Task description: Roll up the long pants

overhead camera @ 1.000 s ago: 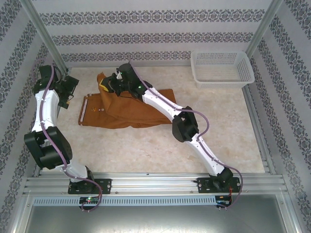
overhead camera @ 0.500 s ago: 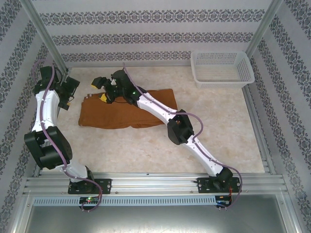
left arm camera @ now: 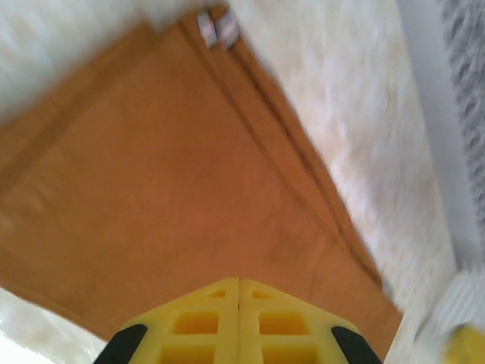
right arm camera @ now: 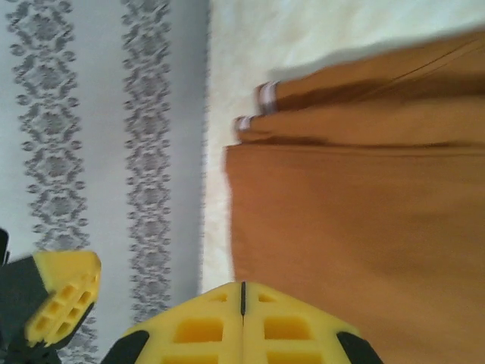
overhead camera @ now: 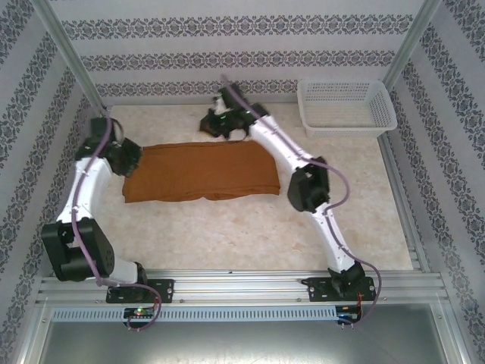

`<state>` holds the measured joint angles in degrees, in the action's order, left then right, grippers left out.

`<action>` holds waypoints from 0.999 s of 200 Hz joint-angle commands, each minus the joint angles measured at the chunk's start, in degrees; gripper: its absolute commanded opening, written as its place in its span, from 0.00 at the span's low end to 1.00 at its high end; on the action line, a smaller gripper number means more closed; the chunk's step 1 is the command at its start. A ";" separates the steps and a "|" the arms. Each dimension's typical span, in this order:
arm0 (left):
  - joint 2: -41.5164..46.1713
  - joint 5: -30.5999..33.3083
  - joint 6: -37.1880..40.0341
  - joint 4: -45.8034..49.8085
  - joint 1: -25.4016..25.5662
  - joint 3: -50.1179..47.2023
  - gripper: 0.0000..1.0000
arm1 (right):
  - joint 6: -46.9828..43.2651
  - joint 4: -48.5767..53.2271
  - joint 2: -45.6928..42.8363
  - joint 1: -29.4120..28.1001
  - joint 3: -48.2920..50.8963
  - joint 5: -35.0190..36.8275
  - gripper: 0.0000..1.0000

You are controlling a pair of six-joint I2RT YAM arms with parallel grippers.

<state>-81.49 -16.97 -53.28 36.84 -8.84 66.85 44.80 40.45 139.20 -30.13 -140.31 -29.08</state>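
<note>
Patterned wallpaper closes in three sides of a pale, marbled table (overhead camera: 227,235). A white mesh basket (overhead camera: 346,106) sits in the far corner, well off to the right of my right gripper (overhead camera: 214,123).

From overhead, the long pants (overhead camera: 201,173) lie flat on the table as a folded, rust-brown oblong. My left gripper (overhead camera: 132,158) hangs at the oblong's left end, and the cloth stretches away to its right. The right gripper sits just past the far long edge, about midway along it, and it does not touch the cloth.

On the left wrist camera, the yellow fingers (left arm camera: 239,284) are pressed flat together with only a thin seam between them and no cloth in the pinch. The pants (left arm camera: 182,174) spread out ahead of the tips, plain caramel orange, with long stitched seams running diagonally. A pale tag (left arm camera: 216,26) shows at the corner farthest from the fingers. This picture is blurred, so I can't read finer detail.

On the right wrist camera, those fingers (right arm camera: 242,287) are likewise closed tight on nothing. The pants (right arm camera: 356,212) lie ahead and to their right with a straight, clean edge. Beyond it, stacked folded layers end in a pale striped waistband tag (right arm camera: 265,97).
</note>
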 commanded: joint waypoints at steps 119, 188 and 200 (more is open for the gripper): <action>-40.77 14.75 -4.08 5.86 12.84 28.52 0.00 | -25.59 -1.22 -20.73 4.31 57.02 13.09 0.00; -56.55 7.24 2.91 10.68 14.67 53.71 0.00 | -16.83 -6.14 -26.20 -13.35 67.80 9.63 0.00; -58.60 5.38 3.00 10.16 16.06 56.14 0.00 | -16.17 -5.70 -24.50 -16.33 64.65 8.70 0.00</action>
<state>-135.94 -7.16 -53.08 45.10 4.38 117.64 24.91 33.47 112.22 -41.58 -73.73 -17.39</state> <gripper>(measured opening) 0.049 0.063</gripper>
